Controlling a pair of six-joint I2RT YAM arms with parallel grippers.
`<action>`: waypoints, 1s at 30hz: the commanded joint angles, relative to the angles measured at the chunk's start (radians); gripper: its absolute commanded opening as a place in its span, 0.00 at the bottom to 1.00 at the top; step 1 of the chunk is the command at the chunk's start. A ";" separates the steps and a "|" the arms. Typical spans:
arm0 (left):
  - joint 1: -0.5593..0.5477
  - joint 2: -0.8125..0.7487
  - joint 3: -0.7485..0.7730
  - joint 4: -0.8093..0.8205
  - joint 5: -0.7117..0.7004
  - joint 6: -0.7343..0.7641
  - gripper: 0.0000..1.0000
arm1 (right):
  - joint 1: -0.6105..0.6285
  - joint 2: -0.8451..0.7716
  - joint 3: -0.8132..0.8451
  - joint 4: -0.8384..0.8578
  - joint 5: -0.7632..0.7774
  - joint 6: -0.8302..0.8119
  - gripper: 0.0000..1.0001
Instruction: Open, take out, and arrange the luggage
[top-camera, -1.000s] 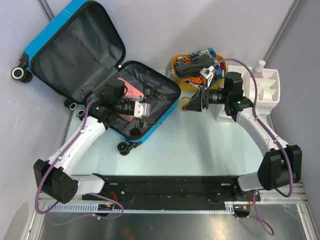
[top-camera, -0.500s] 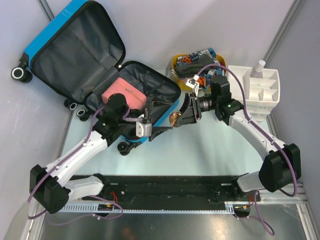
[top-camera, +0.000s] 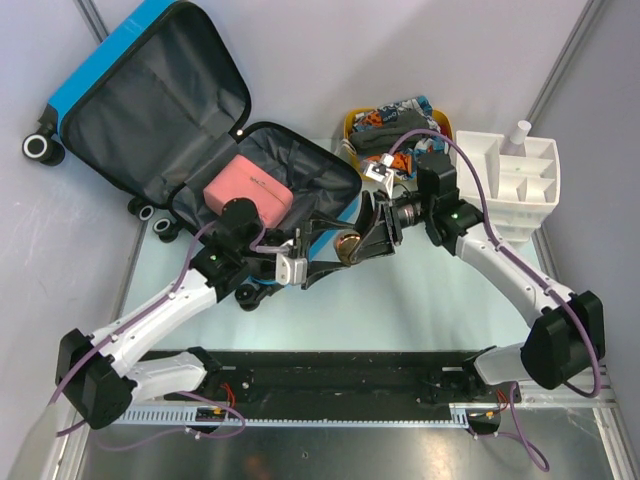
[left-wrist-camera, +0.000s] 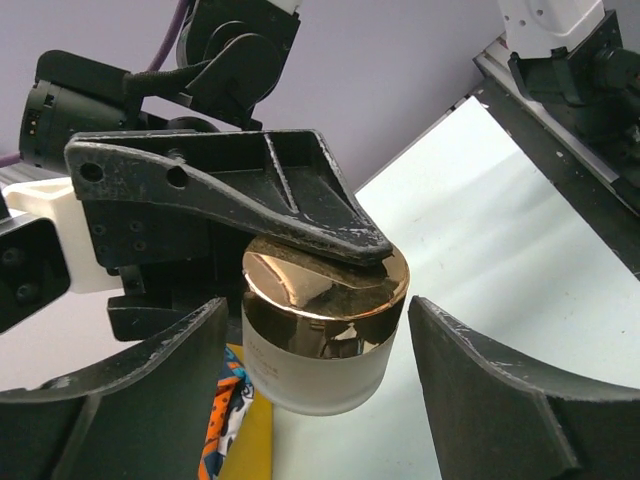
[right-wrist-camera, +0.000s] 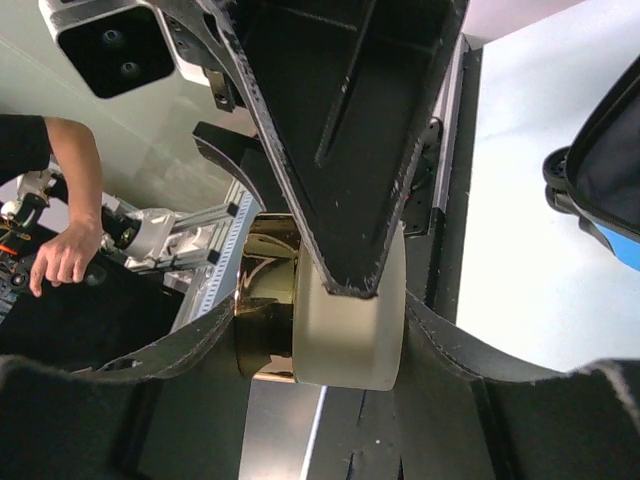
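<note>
The luggage (top-camera: 110, 55), a bright-blue hard-shell suitcase, lies open at the back left with its dark grey lining up. A pink pouch (top-camera: 247, 190) rests in its lower half. Above the table's middle my right gripper (top-camera: 356, 240) is shut on a frosted jar with a gold lid (top-camera: 348, 244), pressing lid and base (right-wrist-camera: 345, 320). My left gripper (top-camera: 335, 252) meets it from the left, open. In the left wrist view the jar (left-wrist-camera: 325, 340) hangs between both fingers (left-wrist-camera: 150, 390) with a gap on each side.
A yellow tub (top-camera: 350, 124) packed with mixed items stands at the back, right of the suitcase. A white compartment organiser (top-camera: 530, 185) sits at the back right. A person's hand (right-wrist-camera: 62, 255) shows beyond the table's near edge.
My left arm swung out of the suitcase to the right, uncovering the pink pouch, and its jaws narrowed around the jar. My right arm carried the jar leftward to meet it.
</note>
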 joint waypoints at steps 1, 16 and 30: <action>-0.033 -0.027 -0.013 0.029 -0.029 -0.011 0.75 | 0.010 -0.052 0.050 0.032 -0.048 -0.008 0.00; -0.093 -0.004 0.005 0.029 -0.213 -0.031 0.12 | -0.020 -0.066 0.050 0.001 -0.011 0.056 0.60; -0.093 0.102 0.080 0.034 -0.509 -0.265 0.00 | -0.159 -0.158 0.160 -0.461 0.802 -0.121 0.89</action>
